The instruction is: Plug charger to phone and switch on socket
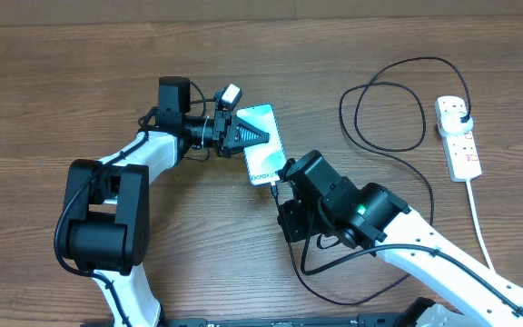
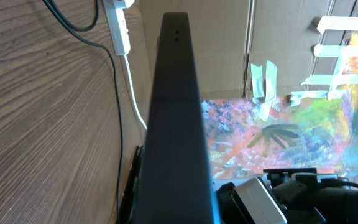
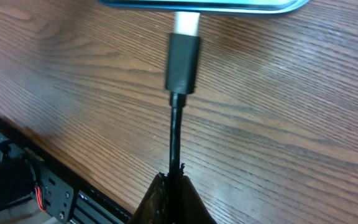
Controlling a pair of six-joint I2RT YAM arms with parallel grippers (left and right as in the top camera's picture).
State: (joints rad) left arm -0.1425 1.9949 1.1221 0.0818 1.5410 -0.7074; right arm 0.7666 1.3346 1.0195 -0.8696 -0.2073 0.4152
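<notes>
The plugging step looks nearly finished, and the switching step is not yet begun. The phone (image 1: 269,150) is held up above the middle of the counter (image 1: 62,82) with its light blue screen up. The left claw (image 1: 251,136) is closed on one long edge of it, seemingly to brace it. In the left wrist view the phone's dark side fills the centre of the frame, so the fingers themselves are hidden. The right claw (image 3: 174,202) is pinched narrow on the charger (image 3: 176,137), gripping the thin black cable a little behind the connector tip (image 3: 183,62). That tip meets the phone's lower end squarely. A short bright stretch of metal shows between the black housing and the phone, so I judge it at the port but not yet in it. A last firm push along the cable's line is needed. At the far right of the counter the plug head (image 1: 462,113) already sits in the socket (image 1: 461,150), at the end away from its white cord, and the cable runs back from there in loose loops. The red switches (image 1: 467,143) are too small to read as on or off. Neither claw is near them, so pressing the right one also remains.
</notes>
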